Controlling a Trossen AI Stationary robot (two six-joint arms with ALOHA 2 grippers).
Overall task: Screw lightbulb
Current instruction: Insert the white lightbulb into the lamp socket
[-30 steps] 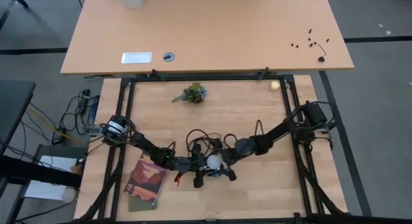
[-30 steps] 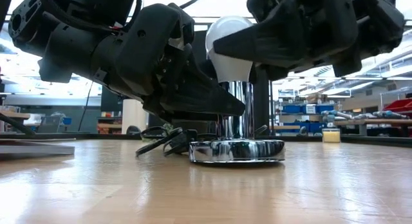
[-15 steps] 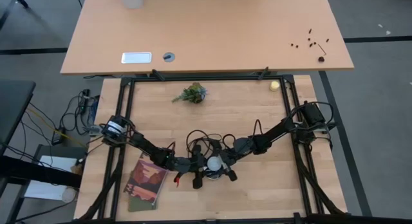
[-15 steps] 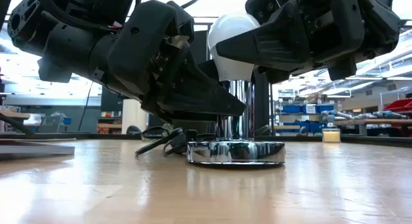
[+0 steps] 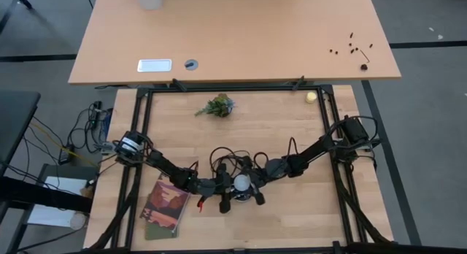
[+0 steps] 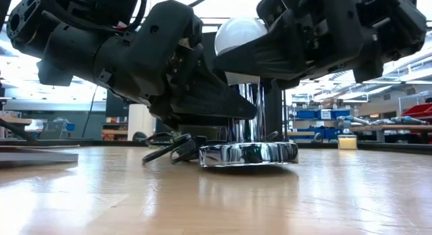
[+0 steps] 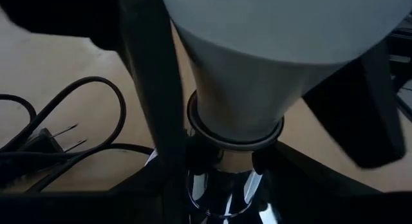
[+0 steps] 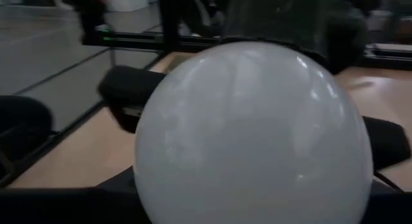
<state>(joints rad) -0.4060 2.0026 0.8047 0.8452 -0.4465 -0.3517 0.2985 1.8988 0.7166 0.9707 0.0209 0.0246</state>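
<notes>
The white frosted lightbulb (image 5: 240, 184) stands upright, its base in a chrome socket (image 6: 251, 110) that rises from a round chrome base disc (image 6: 248, 154) on the wooden table. My right gripper (image 6: 244, 54) comes from the right and is shut on the bulb, which fills the right wrist view (image 8: 254, 130). My left gripper (image 6: 235, 112) comes from the left, lower down, and is shut on the socket. The left wrist view shows the bulb's neck (image 7: 235, 89) entering the socket collar (image 7: 235, 139). My left gripper has one finger (image 7: 151, 89) on each side of the chrome socket stem (image 7: 222, 188), coming slanting down from the table's left. Its own body hides the place of contact. The base disc rests on the table. My right gripper pinches the bulb's round globe (image 8: 193, 121) between its two fingers (image 8: 122, 89), one on each side. It comes from the table's right, about level. The bulb stands upright, base down in the socket.
A black cord with a plug (image 5: 230, 160) lies coiled just beyond the socket. A book (image 5: 164, 205) lies near left, a green sprig (image 5: 217, 106) at the far middle, and a pale yellow round object (image 5: 311, 97) at the far right. A black frame (image 5: 233, 88) edges the table.
My right gripper has closed on the globe. The chrome base disc has shifted slightly on the table.
</notes>
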